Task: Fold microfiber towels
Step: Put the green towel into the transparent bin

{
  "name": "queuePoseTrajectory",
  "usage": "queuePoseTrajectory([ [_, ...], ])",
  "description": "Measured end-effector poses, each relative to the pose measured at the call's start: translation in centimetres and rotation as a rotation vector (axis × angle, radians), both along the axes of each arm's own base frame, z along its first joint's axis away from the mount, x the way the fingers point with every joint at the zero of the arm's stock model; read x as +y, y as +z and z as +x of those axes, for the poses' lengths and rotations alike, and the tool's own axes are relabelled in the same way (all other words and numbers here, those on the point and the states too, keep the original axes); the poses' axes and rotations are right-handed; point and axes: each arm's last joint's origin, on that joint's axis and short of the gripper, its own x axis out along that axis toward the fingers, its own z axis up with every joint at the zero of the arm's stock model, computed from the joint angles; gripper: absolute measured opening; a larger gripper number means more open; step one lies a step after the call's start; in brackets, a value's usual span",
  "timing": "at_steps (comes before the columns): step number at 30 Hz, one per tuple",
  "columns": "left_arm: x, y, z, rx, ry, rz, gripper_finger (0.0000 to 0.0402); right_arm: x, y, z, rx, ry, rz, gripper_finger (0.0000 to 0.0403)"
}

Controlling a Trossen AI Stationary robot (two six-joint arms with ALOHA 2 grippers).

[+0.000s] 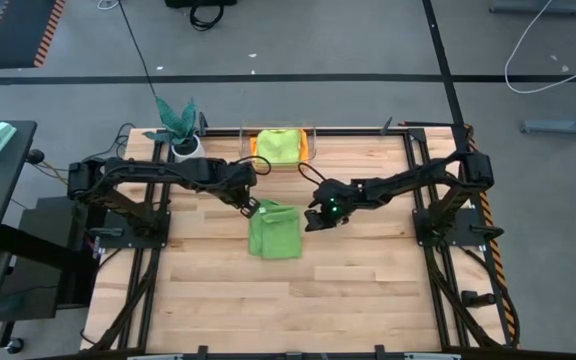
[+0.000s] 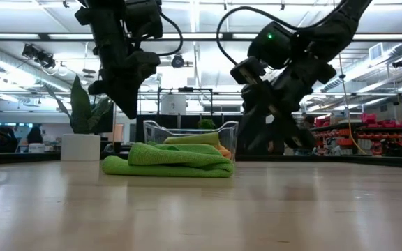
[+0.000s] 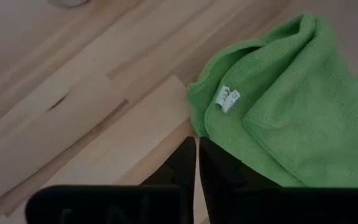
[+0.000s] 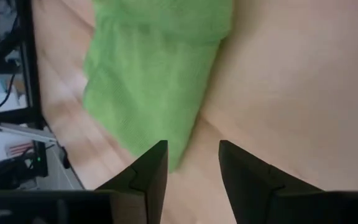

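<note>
- The left hand [image 1: 249, 207] hangs just above the table at the far-left corner of the green towel [image 1: 275, 231], fingers [image 3: 185, 163] together with only a hairline between them and nothing between — the cloth lies just beside the tips, not in them.
- The right hand [image 1: 313, 219] hovers off the towel's right edge, raised clear of the wood in the low view, fingers [image 4: 151, 168] apart and empty.
- The green towel lies mid-table as a folded, puffy pad with its white tag [image 3: 227, 98] showing near the corner by the left hand. My judgement: it is light, limp and plush, so it will sag and drag rather than slide cleanly, and a fold will spring open unless pressed flat.
- Best hold, I'd say, is a pinch on a corner or along a doubled edge, taking all layers at once; a grab in the middle would only bunch it.
- Behind it, a clear bin [image 1: 311, 139] at the table's far edge holds the other towels — a lime one [image 1: 279, 144] on top, an orange edge [image 1: 253, 146] showing under it.
- A potted plant [image 1: 180, 124] stands at the far-left corner, near the left arm's reach.
- Open wood lies to the near side and both flanks of the towel, giving room to spread or turn it; the far side is tighter, between bin and plant.
</note>
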Motion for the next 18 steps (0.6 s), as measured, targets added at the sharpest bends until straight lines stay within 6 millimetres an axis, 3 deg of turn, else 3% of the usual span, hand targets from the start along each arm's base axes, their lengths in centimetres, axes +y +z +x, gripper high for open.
queuePoseTrajectory([
  [9,0.1,0.1,0.2,-0.024,0.015,0.000,0.0008,-1.6,-0.5,-0.6,-0.019,-0.021,0.014,0.0151],
  [18,0.2,0.2,0.6,-0.068,0.022,0.005,0.0033,-1.6,-1.3,-0.2,-0.027,0.014,0.048,0.0151],
])
